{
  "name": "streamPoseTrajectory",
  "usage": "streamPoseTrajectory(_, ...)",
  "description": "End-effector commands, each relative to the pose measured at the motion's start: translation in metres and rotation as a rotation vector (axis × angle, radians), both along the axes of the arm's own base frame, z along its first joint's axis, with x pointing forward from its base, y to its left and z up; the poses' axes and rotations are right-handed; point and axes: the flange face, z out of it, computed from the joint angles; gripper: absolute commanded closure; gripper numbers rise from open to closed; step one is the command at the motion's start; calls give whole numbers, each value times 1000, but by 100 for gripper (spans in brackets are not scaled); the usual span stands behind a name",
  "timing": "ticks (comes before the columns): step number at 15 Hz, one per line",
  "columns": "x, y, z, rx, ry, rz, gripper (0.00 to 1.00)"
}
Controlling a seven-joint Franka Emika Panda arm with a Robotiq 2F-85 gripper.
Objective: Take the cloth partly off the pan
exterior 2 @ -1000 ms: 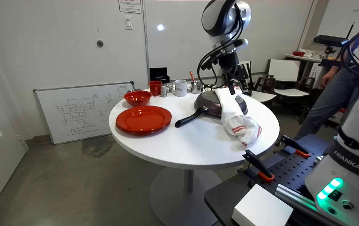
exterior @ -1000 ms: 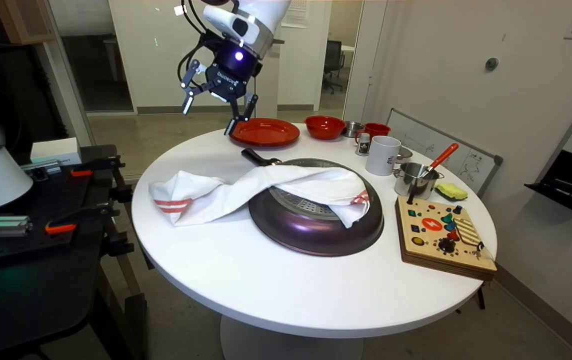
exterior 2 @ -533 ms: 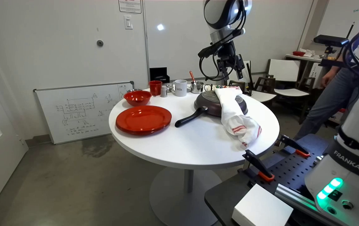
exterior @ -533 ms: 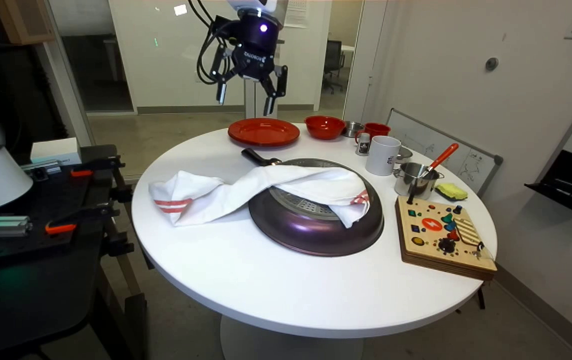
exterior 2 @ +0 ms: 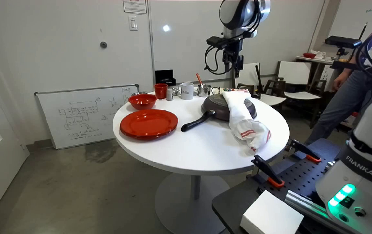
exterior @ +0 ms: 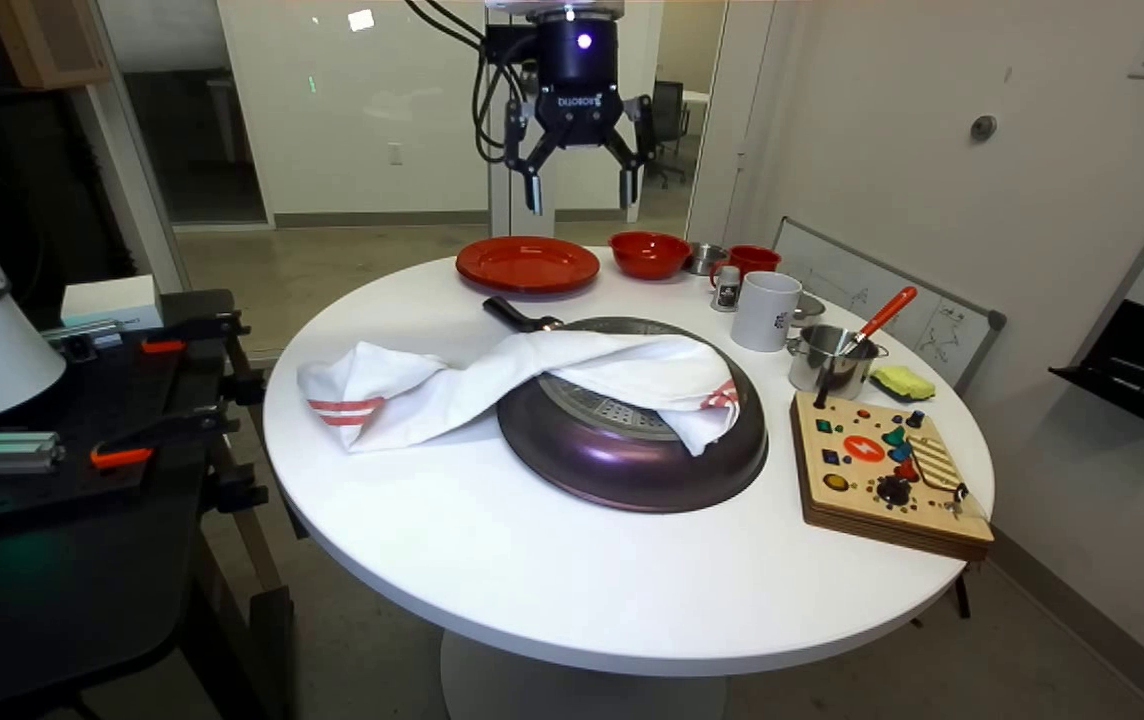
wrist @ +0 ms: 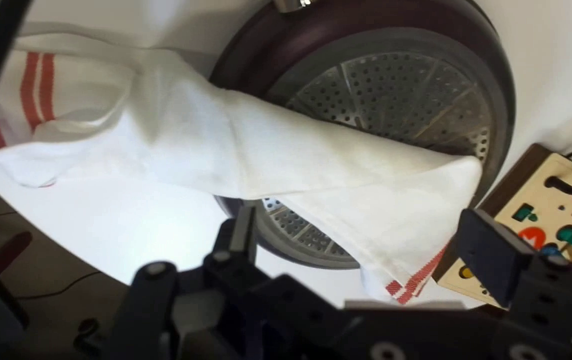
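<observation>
The pan [exterior: 627, 458] is sitting bottom-up on the table [exterior: 492, 580], cloth [exterior: 517, 370] slung right across its base. One striped end spills onto the table beside the pan, the other kinda droops down the pan's side. The hand [exterior: 581, 193] hangs well above the pan, fingers [exterior: 629, 189] spread wide. Plates [exterior 2: 148, 123] sit past the pan's handle [exterior 2: 198, 123], board [exterior: 887, 470] near its other side.

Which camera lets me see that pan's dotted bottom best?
The wrist view: from above, it shows the pan's bottom largest, its dotted pattern plain on either side of the cloth. Both exterior views show it smaller, more side-on, partly covered too.
</observation>
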Motion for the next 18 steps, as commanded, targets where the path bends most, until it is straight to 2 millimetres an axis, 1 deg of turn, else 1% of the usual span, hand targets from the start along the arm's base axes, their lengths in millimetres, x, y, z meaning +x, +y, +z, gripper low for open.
streamPoseTrajectory(1, 17, -20, -10, 22, -94, -4, 0)
streamPoseTrajectory(3, 29, -29, -17, 48, -135, -7, 0)
streamPoseTrajectory(5, 45, -38, -23, 63, -164, -7, 0)
streamPoseTrajectory(8, 67, -49, -19, 103, -167, 5, 0)
streamPoseTrajectory(11, 82, -55, -11, 147, -131, 40, 0)
streamPoseTrajectory(12, 67, -51, -17, 115, -140, 18, 0)
streamPoseTrajectory(14, 75, -53, -12, 126, -133, 26, 0)
streamPoseTrajectory(18, 78, -53, -12, 127, -131, 31, 0)
